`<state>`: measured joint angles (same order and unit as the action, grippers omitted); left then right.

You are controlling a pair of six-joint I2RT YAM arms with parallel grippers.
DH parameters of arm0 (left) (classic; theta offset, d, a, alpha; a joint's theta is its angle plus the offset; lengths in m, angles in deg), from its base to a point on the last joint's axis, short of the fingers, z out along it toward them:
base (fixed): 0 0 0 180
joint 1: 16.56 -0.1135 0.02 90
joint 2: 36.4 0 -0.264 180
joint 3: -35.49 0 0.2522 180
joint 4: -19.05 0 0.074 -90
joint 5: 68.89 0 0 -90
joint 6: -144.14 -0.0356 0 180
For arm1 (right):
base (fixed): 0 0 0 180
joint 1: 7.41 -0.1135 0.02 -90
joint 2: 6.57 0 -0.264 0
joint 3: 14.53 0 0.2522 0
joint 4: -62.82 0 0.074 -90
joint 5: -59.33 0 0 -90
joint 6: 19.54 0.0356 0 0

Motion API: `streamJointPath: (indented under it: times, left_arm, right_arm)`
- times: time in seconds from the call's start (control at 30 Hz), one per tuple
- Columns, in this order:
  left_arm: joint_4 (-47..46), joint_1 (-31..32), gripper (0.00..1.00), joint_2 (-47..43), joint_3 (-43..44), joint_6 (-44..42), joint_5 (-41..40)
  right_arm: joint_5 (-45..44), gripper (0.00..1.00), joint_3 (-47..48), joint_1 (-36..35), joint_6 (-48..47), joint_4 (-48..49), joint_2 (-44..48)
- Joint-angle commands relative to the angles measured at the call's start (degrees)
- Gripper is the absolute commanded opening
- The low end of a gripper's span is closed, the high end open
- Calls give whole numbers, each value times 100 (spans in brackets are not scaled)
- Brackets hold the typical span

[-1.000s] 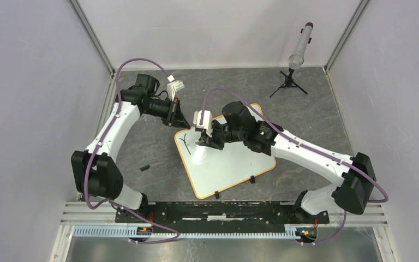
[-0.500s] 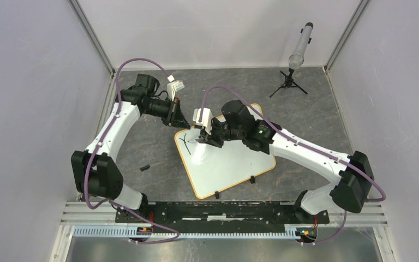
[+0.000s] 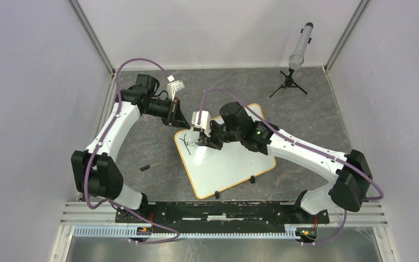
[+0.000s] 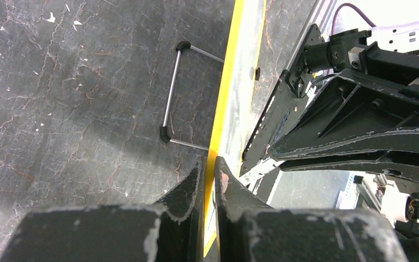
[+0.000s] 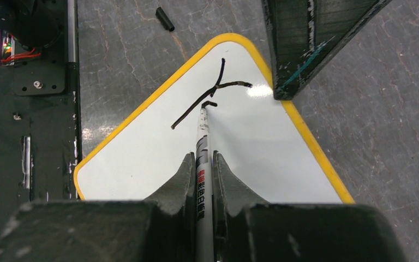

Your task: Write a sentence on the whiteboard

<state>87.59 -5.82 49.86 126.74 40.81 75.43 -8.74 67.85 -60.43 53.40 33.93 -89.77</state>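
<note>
Right gripper [image 5: 202,164] clamps marker [image 5: 203,131], tip on whiteboard [image 3: 229,164] near its 10 o'clock corner, at the sentence [image 5: 207,98] strokes. Left gripper [image 4: 208,174] pinches that corner's edge. Bare board toward 4 o'clock.

My right fingers [image 5: 183,183] are swallowing the barrel of the marker [image 5: 202,139], which is running off the bottom edge. The whiteboard [image 5: 251,158] is getting cut off there too. From above, the marker's tip is showing just left of my right gripper. My left wrist camera is catching the whiteboard only edge-on, and the sentence [image 5: 216,87] is showing too few strokes to read.
</note>
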Motion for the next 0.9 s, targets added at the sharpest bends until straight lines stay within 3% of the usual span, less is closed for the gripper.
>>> streamJointPath:
  times: [0.0, 0.87]
  left_arm:
    - [147, 68, 2, -7, 65, -230, 228]
    - [147, 86, 2, 3, 73, -222, 206]
  right_arm:
    - [-57, 0, -243, 10, -121, -29, 191]
    - [-179, 0, 136, 274, -131, -62, 115]
